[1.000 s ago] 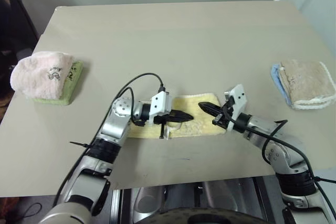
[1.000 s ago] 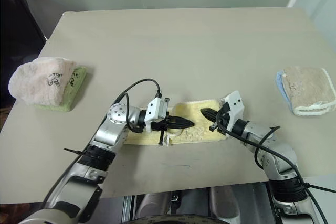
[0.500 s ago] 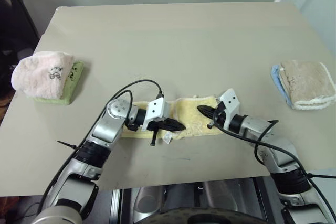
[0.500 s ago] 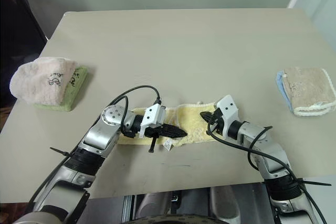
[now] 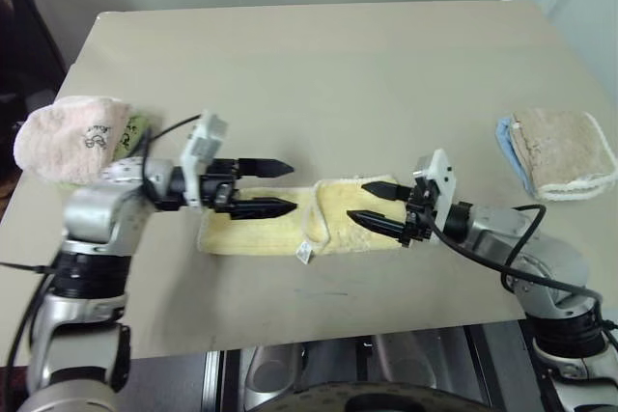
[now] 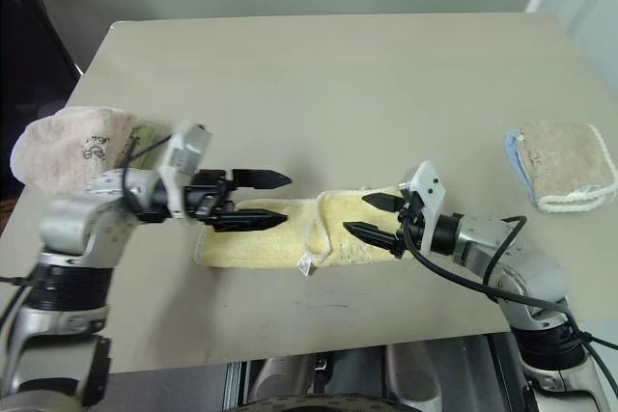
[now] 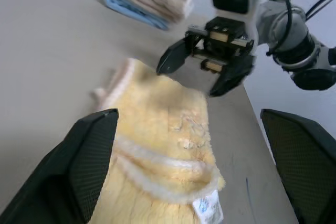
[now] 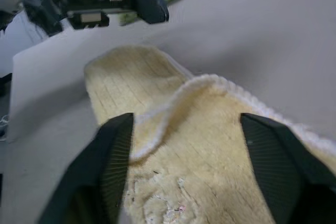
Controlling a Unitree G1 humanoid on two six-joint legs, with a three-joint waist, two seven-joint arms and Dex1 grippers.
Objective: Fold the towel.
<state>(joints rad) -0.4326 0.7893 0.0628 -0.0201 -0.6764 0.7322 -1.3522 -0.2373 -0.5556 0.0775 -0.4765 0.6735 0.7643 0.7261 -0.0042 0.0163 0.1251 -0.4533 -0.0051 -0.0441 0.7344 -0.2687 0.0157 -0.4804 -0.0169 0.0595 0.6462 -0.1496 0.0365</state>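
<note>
The table (image 5: 319,65) is being shown as a wide beige surface carrying 3 piles of cloth. The towel (image 5: 280,224), pale yellow, is lying flat near the table's front edge, folded into a long band with 1 layer overlapping another and a small white tag (image 5: 304,254) showing at its near edge. A pink towel (image 5: 63,137) is resting on something green at the table's left side, and a beige towel (image 5: 560,151) over a blue one is lying at the right side, both well apart from the yellow one.

The left end effector (image 5: 259,187) is being held above the towel's left part with its fingers spread apart and nothing between them. The right end effector (image 5: 379,206) is being held over the towel's right end, its fingers likewise apart and empty.

A fold is judged to be just laid down, with the cloth released. For the next move, a fresh grasp at 1 short end is being called for, so that the band can be doubled over.
</note>
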